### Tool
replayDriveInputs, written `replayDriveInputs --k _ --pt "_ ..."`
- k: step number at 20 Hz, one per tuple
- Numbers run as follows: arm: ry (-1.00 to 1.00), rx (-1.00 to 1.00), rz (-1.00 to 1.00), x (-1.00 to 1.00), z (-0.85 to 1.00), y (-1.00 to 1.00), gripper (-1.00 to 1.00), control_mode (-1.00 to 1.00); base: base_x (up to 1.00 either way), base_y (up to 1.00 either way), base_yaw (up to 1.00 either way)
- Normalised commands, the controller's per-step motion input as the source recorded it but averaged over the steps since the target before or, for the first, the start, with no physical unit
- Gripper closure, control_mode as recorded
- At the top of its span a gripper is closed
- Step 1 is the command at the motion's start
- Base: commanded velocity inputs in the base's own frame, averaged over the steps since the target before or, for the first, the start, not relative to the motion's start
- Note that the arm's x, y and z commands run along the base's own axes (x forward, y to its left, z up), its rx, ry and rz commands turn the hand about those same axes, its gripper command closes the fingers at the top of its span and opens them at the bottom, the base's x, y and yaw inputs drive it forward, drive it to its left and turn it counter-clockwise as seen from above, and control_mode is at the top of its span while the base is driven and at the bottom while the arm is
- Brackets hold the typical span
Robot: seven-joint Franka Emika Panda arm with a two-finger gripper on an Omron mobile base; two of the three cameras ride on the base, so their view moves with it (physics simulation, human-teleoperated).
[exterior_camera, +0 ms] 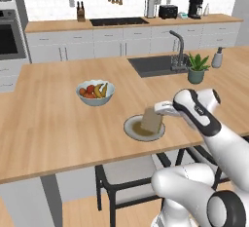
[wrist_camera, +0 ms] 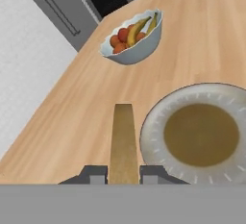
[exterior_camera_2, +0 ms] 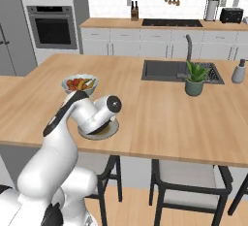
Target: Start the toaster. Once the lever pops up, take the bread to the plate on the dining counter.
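**Bread held over the plate on the island**

Here we are at the big light-wood tabletop (exterior_camera: 58,123), and the white arm is reaching in from the near side. The tool (wrist_camera: 123,172) is clamped on the bread (wrist_camera: 123,141), one dark finger on each flat face, so from the hand view the slice shows edge-on as a narrow tan strip. From the left base view the bread (exterior_camera: 151,120) hangs upright below the tool (exterior_camera: 163,110), and its lower edge sits right over the plate (exterior_camera: 131,129); I cannot tell whether it touches the plate or hovers just above it.

The plate (wrist_camera: 158,122) is round and grey with a brownish centre, and in the hand view it lies just beside the slice, with the bread lined up near its rim rather than over the middle. In the right base view the arm covers most of the plate (exterior_camera_2: 110,131), its near rim, right side and part of its brownish centre peeking out.

Beyond the plate, a little apart, stands the pale fruit bowl (exterior_camera: 96,93) with bananas and red fruit. Further along the tabletop are the sink (exterior_camera: 151,65) with its tap (exterior_camera: 178,46), a small potted plant (exterior_camera: 197,67) and a soap bottle (exterior_camera: 217,57).

Over on the back worktop, well apart from all this, sits the black toaster (exterior_camera: 168,11), next to the taller coffee machine (exterior_camera: 195,7).
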Motion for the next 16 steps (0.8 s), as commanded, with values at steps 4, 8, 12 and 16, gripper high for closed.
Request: replayDriveInputs --k 4,8,12,16 --pt "0.00 -0.05 0.00 0.22 -0.50 0.04 1.00 -1.00 0.00 0.00 0.00" --pt "0.00 -0.07 0.00 0.25 -0.43 0.06 1.00 -1.00 0.00 0.00 0.00" --pt "0.00 -0.07 -0.02 0.31 -0.31 0.03 1.00 -1.00 0.00 0.00 0.00" --pt "0.00 -0.06 -0.03 0.35 -0.22 0.00 1.00 -1.00 0.00 0.00 0.00"
